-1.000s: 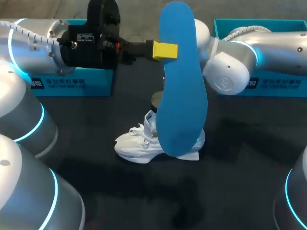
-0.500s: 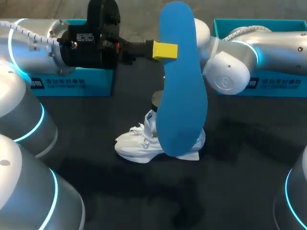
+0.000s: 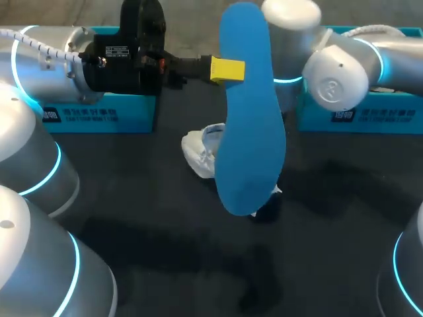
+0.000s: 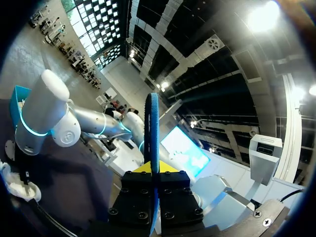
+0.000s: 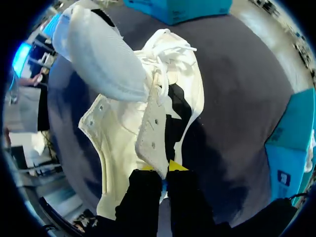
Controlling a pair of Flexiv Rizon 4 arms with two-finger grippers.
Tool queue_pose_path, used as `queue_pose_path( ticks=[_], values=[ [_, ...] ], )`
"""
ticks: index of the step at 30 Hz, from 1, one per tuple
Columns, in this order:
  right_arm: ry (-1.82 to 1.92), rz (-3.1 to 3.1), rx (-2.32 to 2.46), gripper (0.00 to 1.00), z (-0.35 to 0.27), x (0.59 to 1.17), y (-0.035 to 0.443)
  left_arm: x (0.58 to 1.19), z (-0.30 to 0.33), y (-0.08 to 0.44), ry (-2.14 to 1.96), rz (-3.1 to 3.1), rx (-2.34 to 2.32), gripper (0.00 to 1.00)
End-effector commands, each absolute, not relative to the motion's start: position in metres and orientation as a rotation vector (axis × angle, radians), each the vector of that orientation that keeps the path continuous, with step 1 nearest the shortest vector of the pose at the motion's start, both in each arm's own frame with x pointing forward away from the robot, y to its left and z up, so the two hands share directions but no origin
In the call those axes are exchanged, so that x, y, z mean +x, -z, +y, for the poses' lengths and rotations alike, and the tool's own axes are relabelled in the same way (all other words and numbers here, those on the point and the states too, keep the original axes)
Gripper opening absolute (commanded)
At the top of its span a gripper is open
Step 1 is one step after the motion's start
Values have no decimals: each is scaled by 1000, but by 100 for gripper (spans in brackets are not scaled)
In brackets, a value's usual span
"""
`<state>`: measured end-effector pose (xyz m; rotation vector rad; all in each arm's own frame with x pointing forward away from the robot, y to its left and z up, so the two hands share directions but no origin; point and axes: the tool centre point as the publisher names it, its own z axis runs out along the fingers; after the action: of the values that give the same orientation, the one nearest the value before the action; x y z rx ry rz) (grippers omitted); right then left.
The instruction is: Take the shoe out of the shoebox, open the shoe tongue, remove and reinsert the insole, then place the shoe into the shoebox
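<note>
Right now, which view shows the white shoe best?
Right wrist view: the shoe fills it, tongue and laces plain. Head view: the insole hides most of it; left wrist view: a small white bit.

The left pincer (image 3: 228, 69) holds a long blue foam insole (image 3: 251, 125) upright above the dark desk (image 3: 132, 231); a white mesh sneaker (image 3: 201, 148) shows partly behind it.

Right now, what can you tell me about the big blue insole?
The insole is bright blue, flat and foot-shaped, smooth like foam. It is held up in the air, broad face toward the head view, hiding part of the white shoe behind it. The left arm's jaws pinch one long edge near one end; from that wrist it shows edge-on as a thin strip.
</note>
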<state>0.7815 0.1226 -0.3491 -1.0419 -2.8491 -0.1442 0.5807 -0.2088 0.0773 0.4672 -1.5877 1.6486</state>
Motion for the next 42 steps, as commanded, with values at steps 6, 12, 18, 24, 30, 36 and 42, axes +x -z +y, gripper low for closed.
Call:
queue_pose_path(
  ticks=[6, 12, 18, 24, 30, 36, 42],
  values=[
    [400, -2495, -1655, 0, 133, 760, 347, 580, -210, -77, -1649, -1588, 468, 0],
    [424, -2420, -1783, 0, 149, 758, 351, 580, -210, -77, -1649, -1588, 468, 0],
    [426, -2415, -1812, 0, 157, 760, 353, 580, -210, -77, -1649, -1588, 468, 0],
    [395, -2440, -1802, 0, 160, 762, 352, 580, -210, -77, -1649, -1588, 468, 0],
    [397, -2431, -1799, 0, 161, 763, 357, 580, -210, -77, -1649, -1588, 468, 0],
    [394, -2393, -1825, 0, 162, 765, 367, 580, -210, -77, -1649, -1588, 468, 0],
    [384, -2341, -1872, 0, 162, 765, 376, 580, -210, -77, -1649, -1588, 468, 0]
  ],
)
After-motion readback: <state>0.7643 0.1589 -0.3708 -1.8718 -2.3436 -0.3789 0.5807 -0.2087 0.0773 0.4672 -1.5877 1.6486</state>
